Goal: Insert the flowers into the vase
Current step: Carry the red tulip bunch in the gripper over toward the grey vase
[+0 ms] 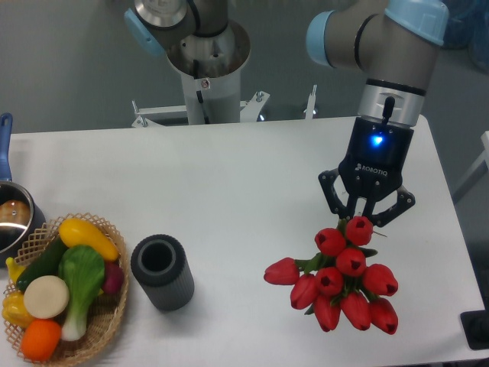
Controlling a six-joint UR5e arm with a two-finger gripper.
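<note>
The flowers (341,279), a bunch of red tulips with closed buds and bits of green leaf between them, sit at the lower right of the frame, over the white table (229,183). One bud sticks out to the left of the cluster, and the rest are packed together toward the lower right. The stems are hidden behind the buds.

Directly above the bunch hangs the gripper (365,216), pointing downward from the arm that enters at the upper right. Its black fingers angle inward toward the top bud, with that bud right at their tips; whether they are pinching the bunch or only bracketing it cannot be told from this view. A blue light glows on the gripper's body.

The vase (161,271), a short dark grey cylinder with a ribbed side and thick rim, stands upright at lower centre-left, well apart from the flowers. Its mouth is open and the inside looks dark, with nothing visible in it.

Just left of the vase, a woven basket (103,325) fills the lower left corner. It holds mixed produce: yellow, green, white, orange and a red-purple piece. Above it, at the left edge, a steel pot (14,222) with a blue handle is partly cut off by the frame.
</note>
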